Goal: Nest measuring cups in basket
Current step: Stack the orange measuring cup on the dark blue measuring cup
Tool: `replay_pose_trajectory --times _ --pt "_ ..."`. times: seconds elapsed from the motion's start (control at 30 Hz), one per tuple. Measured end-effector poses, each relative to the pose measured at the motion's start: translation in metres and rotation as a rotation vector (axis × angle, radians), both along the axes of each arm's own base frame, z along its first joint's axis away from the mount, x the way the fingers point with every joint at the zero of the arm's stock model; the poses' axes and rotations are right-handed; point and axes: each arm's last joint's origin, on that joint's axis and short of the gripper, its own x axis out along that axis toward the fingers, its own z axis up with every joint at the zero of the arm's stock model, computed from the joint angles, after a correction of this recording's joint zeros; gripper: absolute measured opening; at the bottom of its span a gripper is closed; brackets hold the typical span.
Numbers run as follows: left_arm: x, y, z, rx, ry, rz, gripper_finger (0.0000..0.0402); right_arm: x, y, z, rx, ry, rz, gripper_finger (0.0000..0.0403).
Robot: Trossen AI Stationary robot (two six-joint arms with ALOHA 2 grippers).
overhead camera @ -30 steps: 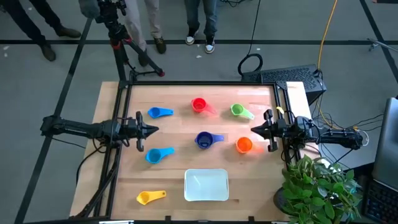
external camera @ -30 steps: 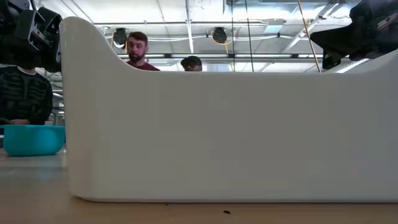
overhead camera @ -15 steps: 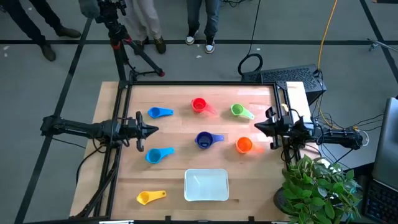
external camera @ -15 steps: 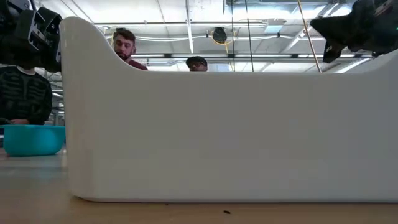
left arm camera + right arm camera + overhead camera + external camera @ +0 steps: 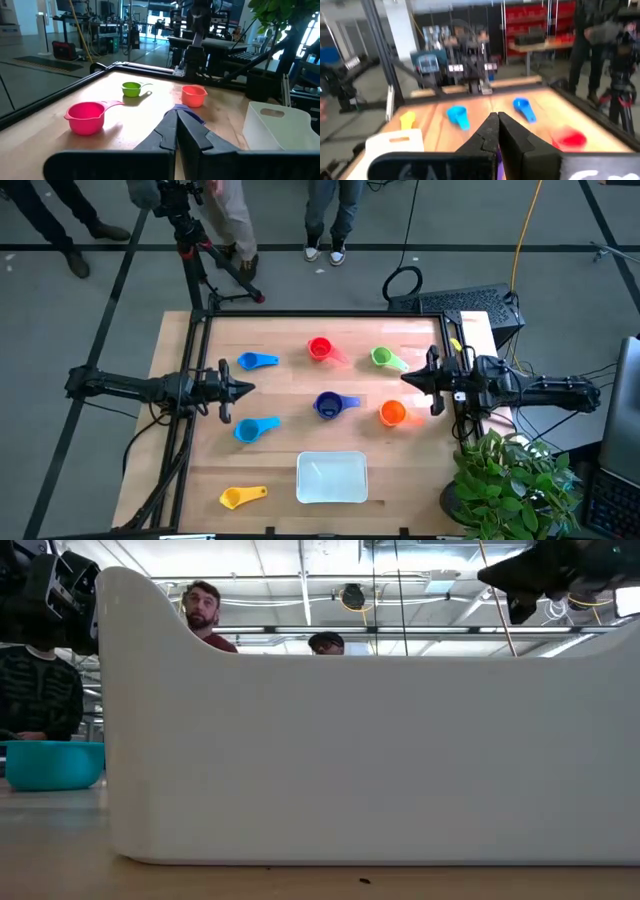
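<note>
You have not picked up anything yet. All the measuring cups sit loose on the worktop [image 5: 290,470] and the basket [image 5: 332,478] holds nothing, so this looks like the very start.

Your right end effector [image 5: 405,378] hangs over its own side of the worktop with its fingers pressed together and nothing between them. The orange cup [image 5: 392,413] is just beside its tip, toward the basket side, and the green cup [image 5: 383,358] is near it on the other side. The dark blue cup [image 5: 328,404] lies farther out ahead of it, and the basket is off past the orange cup.

Your left end effector [image 5: 250,388] waits at the far side, fingers pressed together too, between a light blue cup [image 5: 252,361] and another light blue cup [image 5: 251,428]. The red cup [image 5: 320,347] is ahead of it. The yellow cup [image 5: 238,497] is well apart from both.

Next, I think you need to spread the right fingers, drop down over one nearby cup and pinch its rim or handle.

Only the high view shows all seven cups at once. The low view is nearly filled by the white basket wall, with people behind it. The left wrist view shows the cups from the side, standing upright.
</note>
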Motion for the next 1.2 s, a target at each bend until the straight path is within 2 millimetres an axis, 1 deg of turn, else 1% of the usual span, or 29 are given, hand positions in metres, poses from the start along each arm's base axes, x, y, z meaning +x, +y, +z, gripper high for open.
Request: replay_pose_trajectory --times 0.13,0.27,0.33,0.43,0.67,0.8,0.93,1.07,1.2 --pt "0.0 0.0 0.0 0.003 0.0 0.0 0.0012 0.001 0.0 0.019 0.005 0.104 0.0 0.0" --pt "0.0 0.0 0.0 -0.001 -0.001 0.0 0.0012 0.0 0.0 0.03 0.015 0.201 -0.001 0.0003" --pt "0.0 0.0 0.001 0.002 -0.006 0.0 0.0012 -0.001 0.0 0.031 0.043 0.259 -0.006 0.0011" --pt "0.0 0.0 0.003 -0.002 -0.032 0.0 0.0012 -0.002 0.0 0.034 0.091 0.324 -0.015 0.0036" --pt "0.0 0.0 0.003 -0.004 -0.029 0.0 0.0012 -0.003 0.0 0.021 0.13 0.52 -0.027 0.012" --pt "0.0 0.0 0.003 -0.004 -0.029 0.0 0.0012 0.0 0.001 0.012 0.156 0.628 -0.018 0.0155" --pt "0.0 0.0 0.003 -0.01 -0.029 0.0 0.0012 0.005 0.002 0.002 0.225 0.753 0.006 0.0171" --pt "0.0 0.0 0.002 -0.022 -0.021 0.0 0.0012 0.008 0.004 -0.009 0.279 0.888 0.036 0.0173" --pt "0.0 0.0 0.001 -0.022 -0.016 0.0 0.0012 0.01 0.004 -0.016 0.284 0.982 0.033 0.0174"
